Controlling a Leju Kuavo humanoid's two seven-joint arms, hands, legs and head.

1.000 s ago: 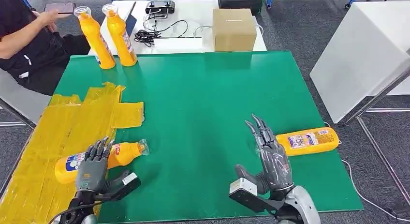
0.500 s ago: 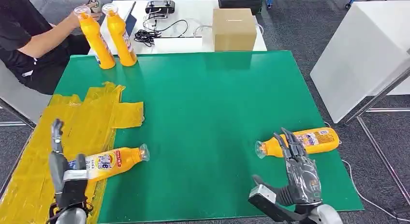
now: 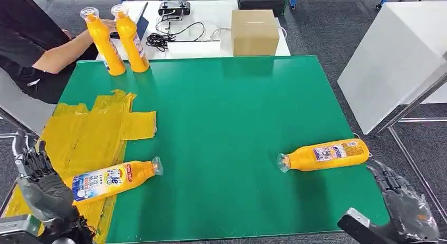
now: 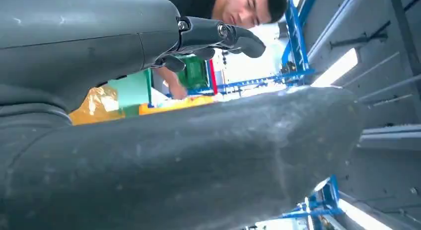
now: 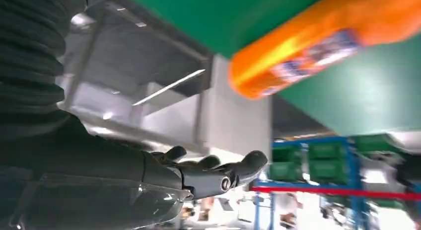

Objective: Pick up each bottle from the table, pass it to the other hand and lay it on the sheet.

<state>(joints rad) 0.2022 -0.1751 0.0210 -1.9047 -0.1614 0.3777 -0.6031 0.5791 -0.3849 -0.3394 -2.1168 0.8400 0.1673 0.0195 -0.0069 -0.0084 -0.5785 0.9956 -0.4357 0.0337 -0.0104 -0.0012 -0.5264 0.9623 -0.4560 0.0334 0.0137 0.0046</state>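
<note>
Bottles (image 3: 324, 155) lie on green table (image 3: 232, 107), grey floor (image 3: 327, 28).

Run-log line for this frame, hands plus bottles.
left hand: open, beside sheet | right hand: open, off table corner | bottle on sheet edge | bottle lying right

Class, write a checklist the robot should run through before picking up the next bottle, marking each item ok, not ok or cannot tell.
1. Right hand free: ok, holds nothing, off the green table corner.
2. Left hand free: ok, fingers apart.
3. Lying orange plastic bottle on the right reachable: ok, near the right hand.
4. Orange bottle on the left fully on the yellow sheet: not ok, neck overhangs the table.
5. Person's arm away from the two upright bottles: not ok.
</note>
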